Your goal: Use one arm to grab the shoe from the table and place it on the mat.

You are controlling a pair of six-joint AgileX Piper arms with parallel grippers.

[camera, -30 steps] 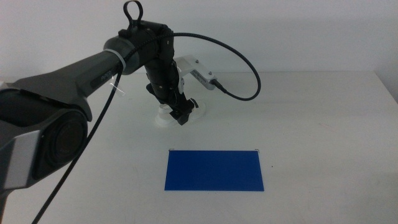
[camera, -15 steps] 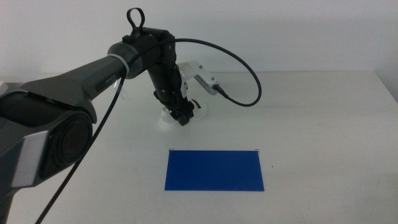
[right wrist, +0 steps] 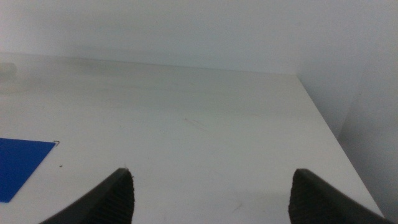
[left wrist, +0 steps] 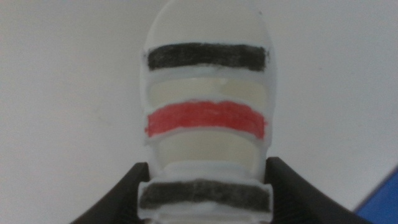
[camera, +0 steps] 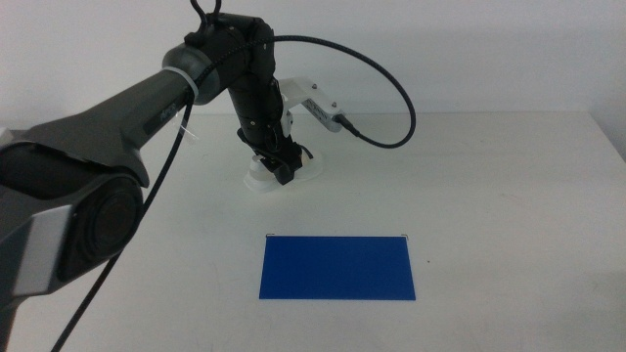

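The left tool [camera: 284,174] is down at the sandal [camera: 286,174], which sits toward the far side of the surface [camera: 509,196], left of centre and well apart from the blue mat [camera: 337,266]. The left wrist view shows the tool's two dark jaws pressed against either side of the sandal [left wrist: 207,118] at its rear black strap, so it is clamped on the shoe; the red strap and the other black strap lie beyond the jaws. Whether the sole is touching the surface or just clear of it cannot be told from these views.

The grasp looks made, so the first part of the job appears done. What is left is the carry toward the near edge, over to the mat, and the release there. The mat lies bare, flat, nearer the front edge.

The right tool [right wrist: 211,186] waits with its jaws wide apart over the surface's right side, holding nothing.
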